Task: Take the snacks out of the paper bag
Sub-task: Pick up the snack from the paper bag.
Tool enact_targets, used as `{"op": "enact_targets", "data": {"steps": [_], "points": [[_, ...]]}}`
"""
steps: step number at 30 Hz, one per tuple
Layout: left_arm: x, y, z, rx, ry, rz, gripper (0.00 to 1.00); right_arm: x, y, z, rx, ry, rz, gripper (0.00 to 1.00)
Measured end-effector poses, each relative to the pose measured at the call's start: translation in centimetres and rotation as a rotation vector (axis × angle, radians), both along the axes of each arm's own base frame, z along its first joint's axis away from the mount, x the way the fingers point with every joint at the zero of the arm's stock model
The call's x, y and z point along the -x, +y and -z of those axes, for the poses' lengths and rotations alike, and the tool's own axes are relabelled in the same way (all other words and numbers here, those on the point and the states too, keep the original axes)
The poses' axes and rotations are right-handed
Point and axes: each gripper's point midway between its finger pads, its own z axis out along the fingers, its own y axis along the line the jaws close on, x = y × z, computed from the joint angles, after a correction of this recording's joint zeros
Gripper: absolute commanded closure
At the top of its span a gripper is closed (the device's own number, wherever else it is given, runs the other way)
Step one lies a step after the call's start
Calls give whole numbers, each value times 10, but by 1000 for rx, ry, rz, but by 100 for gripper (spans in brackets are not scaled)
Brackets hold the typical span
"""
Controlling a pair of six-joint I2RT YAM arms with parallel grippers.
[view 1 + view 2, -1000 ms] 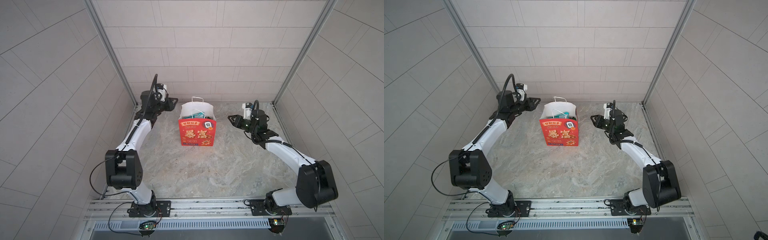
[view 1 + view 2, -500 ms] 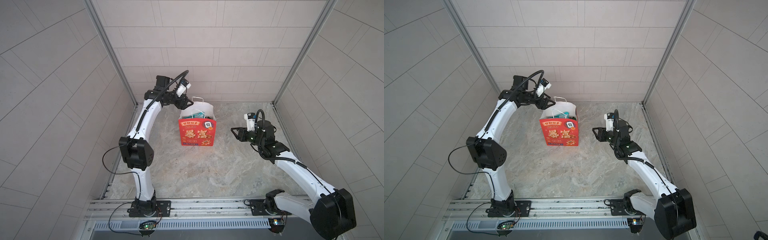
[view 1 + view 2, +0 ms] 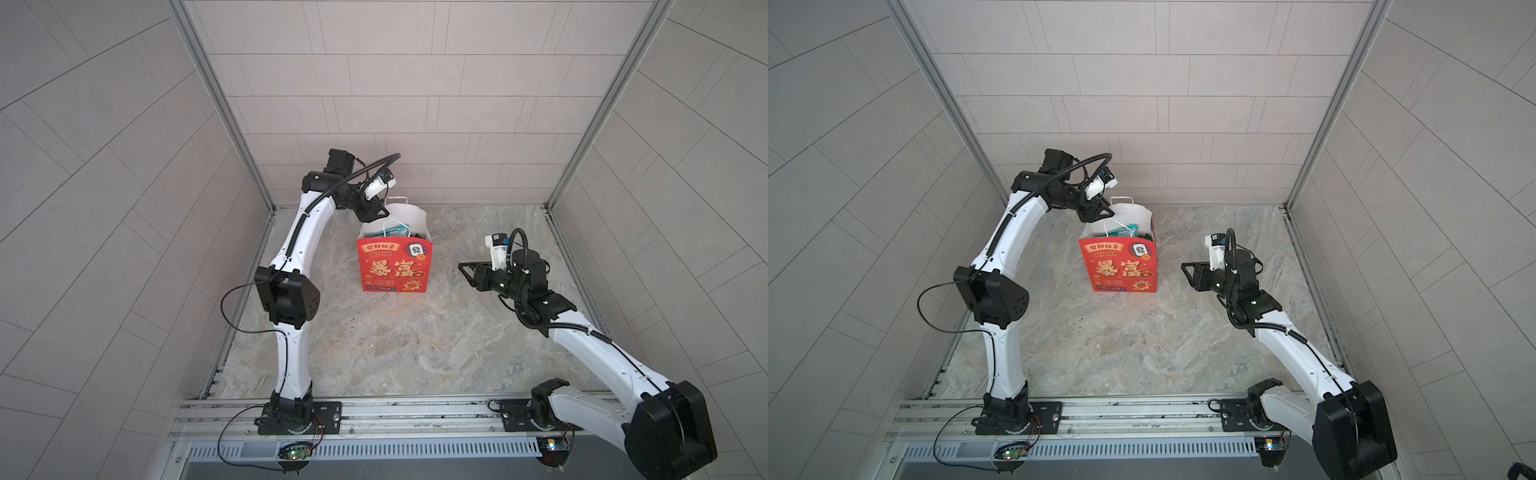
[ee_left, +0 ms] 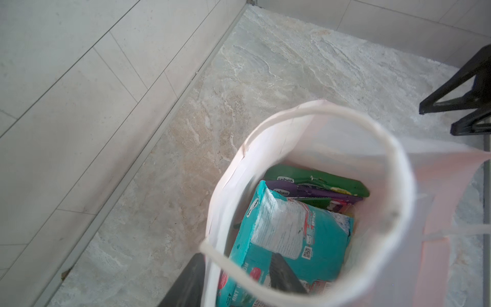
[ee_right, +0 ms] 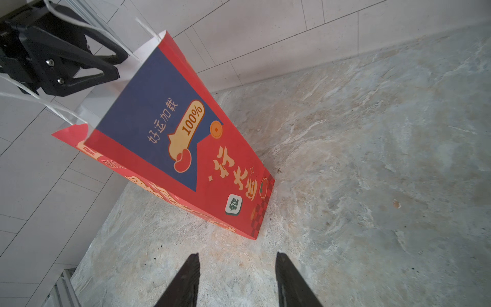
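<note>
- One paper bag [image 3: 395,266]: red, upright on the surface [image 3: 395,353], mid-frame in both top views, mouth open, white inside.
- Contents in the left wrist view: teal packet [image 4: 292,234] nearest, with purple packet [image 4: 313,192] and green packet [image 4: 318,176] stacked behind it. All are inside the bag.
- Count: 3 snacks are clearly separable. A red-green sliver shows past the purple one, but I can't tell what it is.
- The top views show only a teal scrap [image 3: 399,230] in the mouth; the other colours are hidden there.
- Left gripper [image 4: 236,255]: fingers spread. One finger [image 4: 284,276] is inside the mouth over the teal packet and the other is outside the wall. The rim and a white cord run between them, not pinched.
- Right gripper [image 5: 237,255]: fingers spread with nothing between them. It sits low beside the bag's side, apart from it, right of centre in the top views.
- Only the right wrist view shows the blue side panel [image 5: 148,119] marked "100%". The left gripper sits upper left in that frame, at the bag's top.
</note>
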Motion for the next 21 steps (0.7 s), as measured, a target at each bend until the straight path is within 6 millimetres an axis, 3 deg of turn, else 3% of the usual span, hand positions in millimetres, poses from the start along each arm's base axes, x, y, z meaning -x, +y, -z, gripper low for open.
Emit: {"op": "enact_targets", "data": {"steps": [5, 18, 21], "points": [[0, -7, 5, -41, -11, 23, 61, 0, 7, 10, 5, 17, -17, 53], [-8, -8, 25, -123, -2, 22, 98, 1, 19, 18, 1, 26, -51, 56], [-8, -9, 26, -138, -11, 19, 100, 7, 28, 19, 7, 26, -79, 58]]}}
